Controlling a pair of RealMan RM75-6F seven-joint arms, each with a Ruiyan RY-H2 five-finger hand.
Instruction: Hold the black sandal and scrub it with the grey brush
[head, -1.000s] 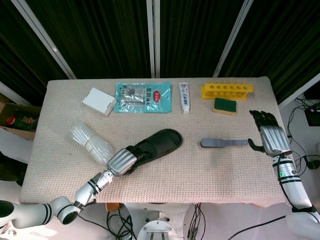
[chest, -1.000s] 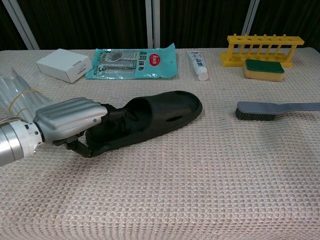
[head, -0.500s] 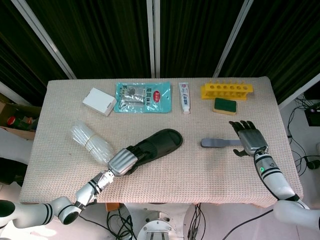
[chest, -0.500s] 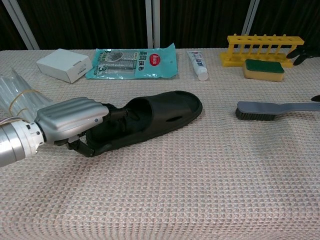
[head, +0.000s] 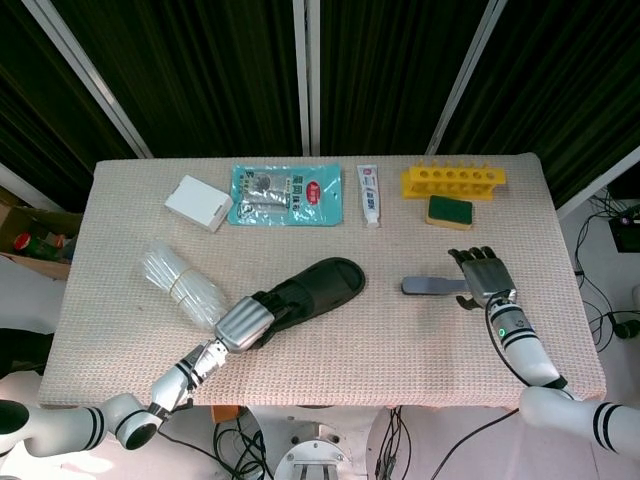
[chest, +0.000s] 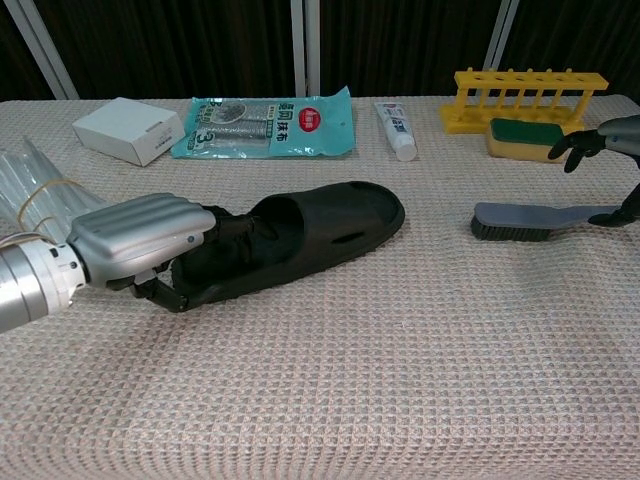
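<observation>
The black sandal (head: 312, 288) (chest: 318, 236) lies on the woven table mat, toe pointing to the far right. My left hand (head: 243, 323) (chest: 138, 243) grips its heel end, fingers curled inside the shoe. The grey brush (head: 432, 286) (chest: 528, 220) lies flat to the right of the sandal, bristles down, handle pointing right. My right hand (head: 484, 274) (chest: 608, 140) hovers over the handle end with its fingers spread, holding nothing. In the chest view its fingers and part of the back of the hand show at the right edge.
Along the far edge stand a white box (head: 198, 202), a teal packet (head: 274, 194), a toothpaste tube (head: 369, 194), a yellow rack (head: 454, 181) and a green sponge (head: 449, 212). A clear plastic bundle (head: 178, 286) lies left of the sandal.
My right hand has moved left from the table's right edge until it is over the brush handle. The left hand and the sandal have stayed put.
</observation>
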